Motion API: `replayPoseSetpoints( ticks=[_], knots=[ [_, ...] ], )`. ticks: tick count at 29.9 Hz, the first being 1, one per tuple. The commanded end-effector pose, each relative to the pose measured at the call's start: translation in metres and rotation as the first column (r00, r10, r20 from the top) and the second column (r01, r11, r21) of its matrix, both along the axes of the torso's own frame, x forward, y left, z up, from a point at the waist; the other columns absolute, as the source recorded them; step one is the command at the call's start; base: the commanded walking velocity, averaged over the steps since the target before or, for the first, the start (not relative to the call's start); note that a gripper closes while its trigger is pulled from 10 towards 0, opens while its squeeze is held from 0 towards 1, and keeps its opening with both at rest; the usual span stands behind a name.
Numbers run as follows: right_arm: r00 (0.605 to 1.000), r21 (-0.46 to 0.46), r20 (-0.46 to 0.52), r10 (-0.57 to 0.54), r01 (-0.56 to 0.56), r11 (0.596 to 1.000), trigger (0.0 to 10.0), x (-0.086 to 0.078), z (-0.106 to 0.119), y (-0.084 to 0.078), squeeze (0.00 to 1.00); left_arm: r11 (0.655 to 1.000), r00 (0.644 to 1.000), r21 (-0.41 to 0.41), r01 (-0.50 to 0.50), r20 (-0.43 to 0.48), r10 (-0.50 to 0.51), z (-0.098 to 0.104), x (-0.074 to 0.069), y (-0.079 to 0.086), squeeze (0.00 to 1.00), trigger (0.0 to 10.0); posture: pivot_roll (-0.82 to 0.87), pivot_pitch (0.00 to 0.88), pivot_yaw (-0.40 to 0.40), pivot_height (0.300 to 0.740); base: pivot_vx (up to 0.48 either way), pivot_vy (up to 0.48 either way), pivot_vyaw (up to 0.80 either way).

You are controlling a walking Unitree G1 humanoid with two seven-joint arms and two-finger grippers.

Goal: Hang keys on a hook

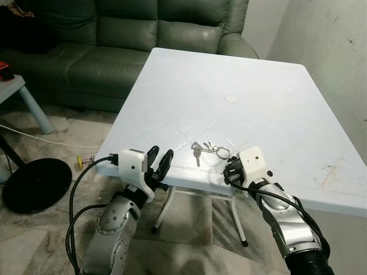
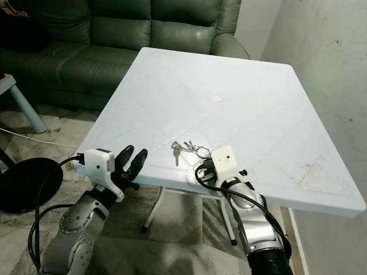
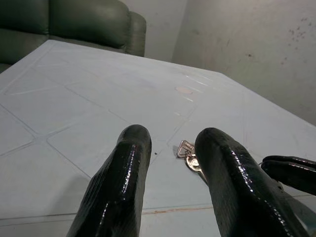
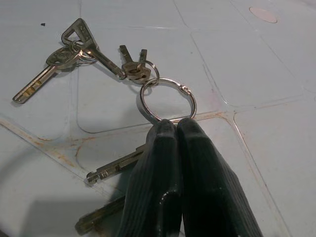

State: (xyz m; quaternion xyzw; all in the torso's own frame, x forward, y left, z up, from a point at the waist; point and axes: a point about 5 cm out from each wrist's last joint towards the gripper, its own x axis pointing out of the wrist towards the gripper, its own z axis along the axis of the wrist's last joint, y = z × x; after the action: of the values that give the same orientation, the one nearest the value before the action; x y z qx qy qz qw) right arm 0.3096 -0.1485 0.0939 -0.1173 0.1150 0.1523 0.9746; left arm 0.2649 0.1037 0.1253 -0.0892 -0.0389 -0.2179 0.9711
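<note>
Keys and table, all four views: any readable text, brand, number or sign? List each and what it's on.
None readable.
Keys: any stamping on the blades or heads is too small to read, even in the right wrist view.
Table: plain white top, no label; the round mark near its middle carries no legible text.
Right gripper and left gripper: their white camera housings show no markings.

A white table (image 1: pixel 269 109) carries a bunch of keys (image 1: pixel 207 151) near its front edge
</note>
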Motion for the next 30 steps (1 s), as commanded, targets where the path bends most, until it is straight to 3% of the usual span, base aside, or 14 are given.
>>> replayPoseSetpoints(
  ticks=[1,7,11,12,14,16,19,22,24,27,28,29,30],
  knots=[
    [1.0,-0.013,-0.016,-0.004,0.004,1.0,0.0,-0.001,-0.004,-0.003,0.0,1.0,1.0,-0.009,0.002,0.005,-0.002,0.003,-0.001,-0.001,0.0,10.0,0.15,0.071,-0.091,0.74,0.0,0.0,0.0],
    [0.999,0.035,0.019,-0.05,0.049,0.998,0.0,0.003,0.003,-0.005,0.0,1.0,1.0,-0.016,-0.005,0.008,0.005,0.004,0.001,-0.002,0.0,10.0,0.15,0.058,-0.093,0.74,0.0,0.0,0.0],
    [0.988,0.133,0.08,-0.129,0.117,0.984,0.0,0.01,0.018,-0.01,0.0,1.0,1.0,-0.014,-0.014,0.009,0.014,0.004,0.004,-0.002,0.0,10.0,0.15,0.049,-0.093,0.74,0.0,0.0,0.0],
    [0.977,0.215,0.092,-0.192,0.169,0.962,0.0,0.016,0.028,-0.015,0.0,1.0,1.0,-0.005,-0.027,0.011,0.027,0.005,0.009,-0.002,0.0,10.0,0.15,0.04,-0.09,0.74,0.0,0.0,0.0],
    [0.974,0.237,0.095,-0.208,0.181,0.955,0.0,0.018,0.031,-0.016,0.0,1.0,0.999,-0.002,-0.031,0.012,0.031,0.005,0.01,-0.002,0.0,10.0,0.15,0.04,-0.09,0.74,0.0,0.0,0.0],
    [0.956,0.325,0.117,-0.27,0.22,0.92,0.0,0.024,0.045,-0.021,0.0,0.998,0.998,0.008,-0.067,0.002,0.067,0.006,0.02,-0.001,0.0,10.0,0.15,0.019,-0.084,0.74,0.0,0.0,0.0],
    [0.939,0.385,0.136,-0.316,0.244,0.89,0.0,0.029,0.058,-0.025,0.0,0.996,0.996,-0.002,-0.086,0.0,0.086,0.01,0.028,0.0,0.0,10.0,0.15,0.018,-0.082,0.74,0.0,0.0,0.0],
    [0.917,0.408,0.196,-0.347,0.246,0.879,0.0,0.031,0.07,-0.028,0.0,0.995,0.995,0.0,-0.096,0.007,0.096,0.014,0.036,0.0,0.0,10.0,0.15,0.003,-0.079,0.74,0.0,0.0,0.0],
    [0.885,0.431,0.25,-0.392,0.261,0.864,0.0,0.032,0.082,-0.029,0.0,0.992,0.991,-0.012,-0.126,0.033,0.126,0.026,0.051,0.002,0.0,10.0,0.15,0.0,-0.079,0.74,0.0,0.0,0.0],
    [0.866,0.408,0.306,-0.395,0.255,0.877,0.0,0.031,0.088,-0.028,0.0,0.99,0.99,-0.028,-0.137,0.04,0.138,0.032,0.058,0.003,0.0,10.0,0.15,0.0,-0.078,0.74,0.0,0.0,0.0],
    [0.846,0.384,0.354,-0.399,0.257,0.887,1.5,0.029,0.092,-0.028,0.0,0.988,0.988,-0.043,-0.147,0.048,0.149,0.037,0.063,0.005,0.0,10.0,0.15,0.0,-0.079,0.74,0.0,0.0,0.0],
    [0.852,0.385,0.366,-0.375,0.228,0.894,10.0,0.027,0.093,-0.025,0.0,0.988,0.988,-0.056,-0.141,0.062,0.144,0.043,0.068,0.007,0.0,10.0,0.15,0.0,-0.079,0.74,0.0,0.0,0.0],
    [0.852,0.385,0.366,-0.375,0.228,0.894,10.0,0.027,0.093,-0.025,0.0,0.988,0.988,-0.056,-0.141,0.062,0.144,0.043,0.068,0.007,0.0,10.0,0.15,0.0,-0.079,0.74,0.0,0.0,0.0]
  ],
)
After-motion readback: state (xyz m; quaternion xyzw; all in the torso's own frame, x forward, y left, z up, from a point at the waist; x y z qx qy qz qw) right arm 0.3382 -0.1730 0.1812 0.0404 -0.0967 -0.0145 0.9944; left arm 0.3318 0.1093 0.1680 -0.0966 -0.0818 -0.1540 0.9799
